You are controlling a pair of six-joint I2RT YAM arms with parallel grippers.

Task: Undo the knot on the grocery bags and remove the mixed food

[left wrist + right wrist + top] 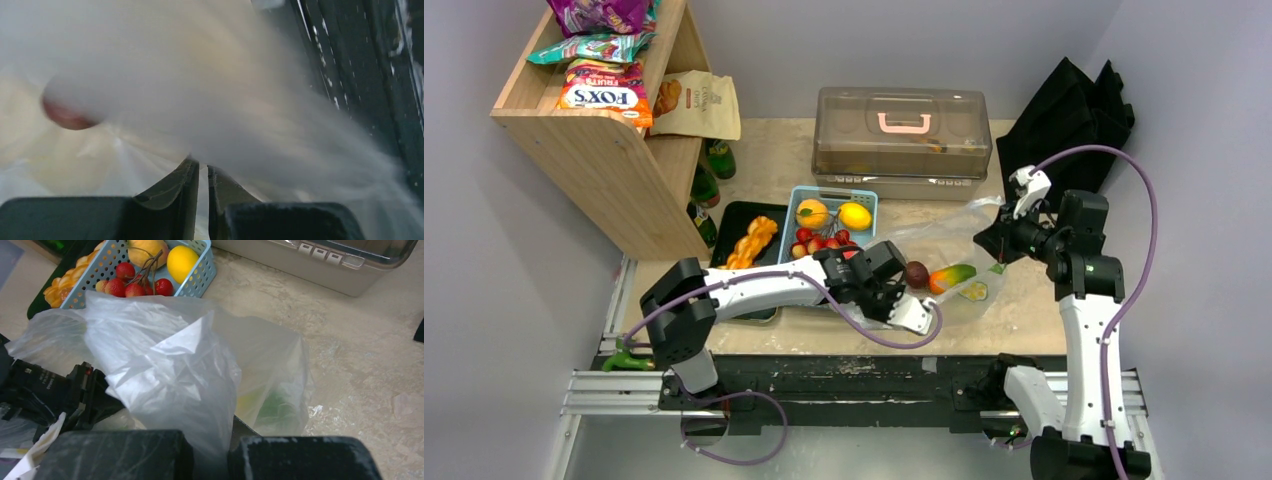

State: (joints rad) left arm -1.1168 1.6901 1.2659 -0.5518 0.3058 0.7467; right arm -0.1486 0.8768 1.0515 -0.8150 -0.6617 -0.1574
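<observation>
Noting grocery bag [959, 245] sprawled on table [774, 160] right of centre, between the two arms; clear, thin, crinkled, neck slack and gaping; no knot found in any view, so untying judged done. Unloading judged past halfway: black tray [734, 215] bearing braided bread [752, 243]; blue basket [796, 215] holding peach [812, 212], lemon [855, 215], red fruits [822, 242]. Right gripper [1002, 232] pinching a bunched fold at the bag's far edge; left gripper [921, 318] at the near edge, jaws pressed almost together, only a slit, film apparently caught between, though blurred. Left inside the film: mango [951, 277]; dark red round fruit [916, 273]; small green-yellow piece [974, 291].
</observation>
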